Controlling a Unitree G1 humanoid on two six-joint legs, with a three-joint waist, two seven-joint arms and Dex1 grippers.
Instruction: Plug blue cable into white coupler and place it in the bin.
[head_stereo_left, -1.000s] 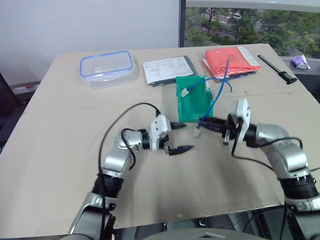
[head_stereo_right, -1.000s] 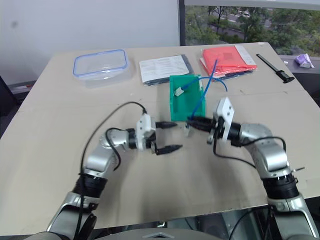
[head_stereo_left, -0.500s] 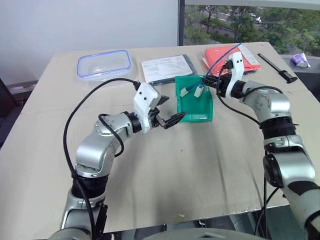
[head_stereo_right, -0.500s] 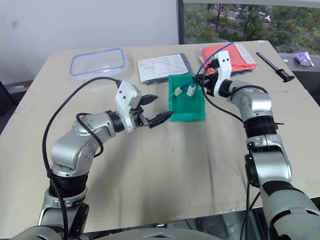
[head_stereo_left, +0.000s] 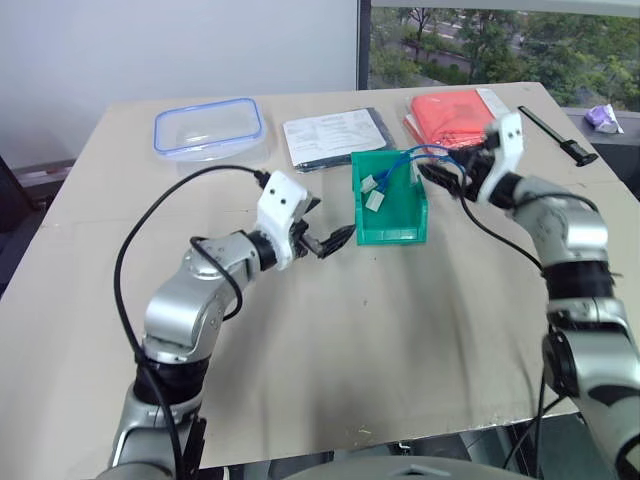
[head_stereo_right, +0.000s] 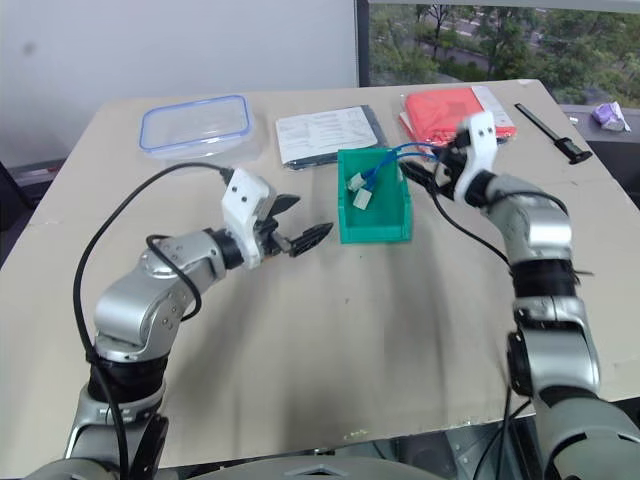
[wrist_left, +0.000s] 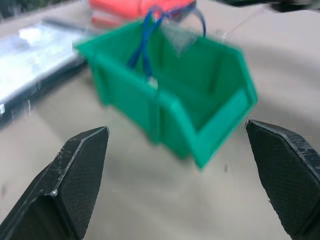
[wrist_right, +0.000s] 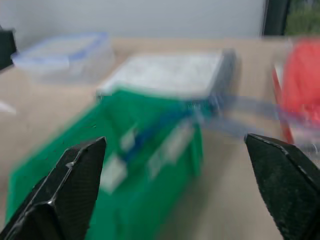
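tabletop (head_stereo_left: 330, 350): You have broad bare board on the near side of both end effectors; the far edge behind them is crowded, and the right edge lies not far beyond your right end effector.

bin (head_stereo_left: 390, 225): It stands between your two end effectors, just ahead of the left one's tips and just beside the right one's. I judge it light, stiff and smooth, likely to slide on the board if you nudge it. Take it by a side wall; its tall back and low cut-away front leave the top open for reaching in.

clear container (head_stereo_left: 210, 127): It sits well beyond your left end effector, at the far side of the tabletop. It is out of the working path.

papers (head_stereo_left: 335, 138): They lie behind the bin, beyond both end effectors, next to a red folder (head_stereo_left: 455, 115) just behind your right end effector. Swing wide of that one.

left end effector (head_stereo_left: 330, 240): Its fingers stand spread wide and carry nothing, aimed at the bin's side wall.

right end effector (head_stereo_left: 440, 178): Its fingers are apart with nothing between them, close to the bin's rim.

blue cable (head_stereo_left: 405, 162): It lies in the bin, its loop arching over the rim towards your right end effector. A second cable shows there too; I cannot tell which is which. Judge it light, limp and springy; hold near a plug, not mid-loop.

white coupler (head_stereo_left: 374, 199): It rests inside the bin beside another like it, to the left of your right end effector's tips. Tiny, hard, slippery; pinch its flat sides.
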